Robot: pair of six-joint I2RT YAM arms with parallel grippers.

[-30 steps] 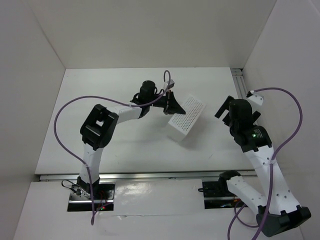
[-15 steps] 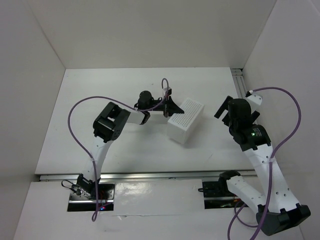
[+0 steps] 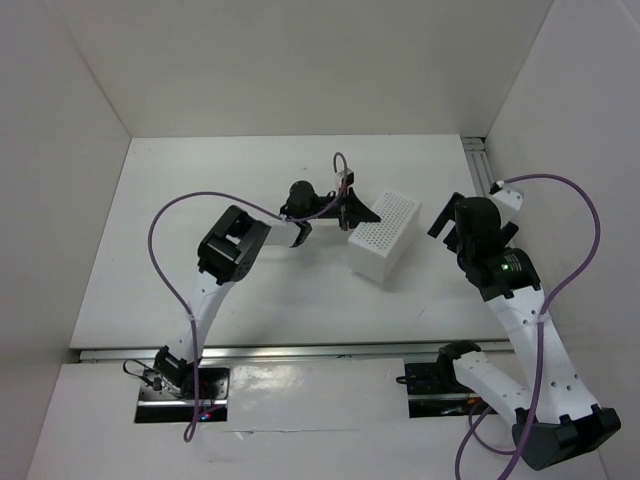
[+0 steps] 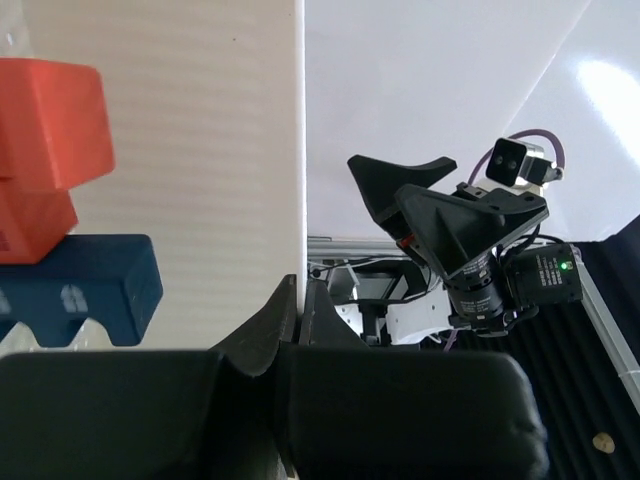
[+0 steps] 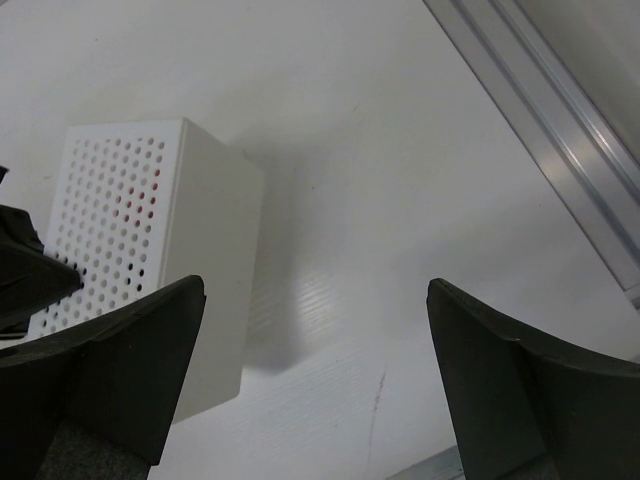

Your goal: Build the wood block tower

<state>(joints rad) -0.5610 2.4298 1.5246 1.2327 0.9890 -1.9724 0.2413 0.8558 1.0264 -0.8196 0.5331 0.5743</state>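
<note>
The blocks of the wood block tower show only in the left wrist view, inside the white box [image 4: 200,130]: two red-orange blocks [image 4: 45,120] stacked above a notched blue one [image 4: 80,290]. My left gripper [image 4: 300,295] is shut on the box's wall edge. From above, the left gripper [image 3: 352,212] holds the perforated box [image 3: 388,238] at its left end. The right gripper [image 3: 455,215] hovers open to the box's right with nothing between its fingers. In the right wrist view, the right gripper [image 5: 315,290] is over bare table beside the box [image 5: 150,240]; red and blue show through its holes.
An aluminium rail [image 3: 480,165] runs along the table's right edge, seen also as the rail [image 5: 540,130] in the right wrist view. White walls close in the table [image 3: 200,200] on three sides. The right arm [image 4: 470,240] faces the left wrist camera.
The left arm has reached further right and carried the white box to the right, turning it. The right arm has stayed in place with its jaws wide.
</note>
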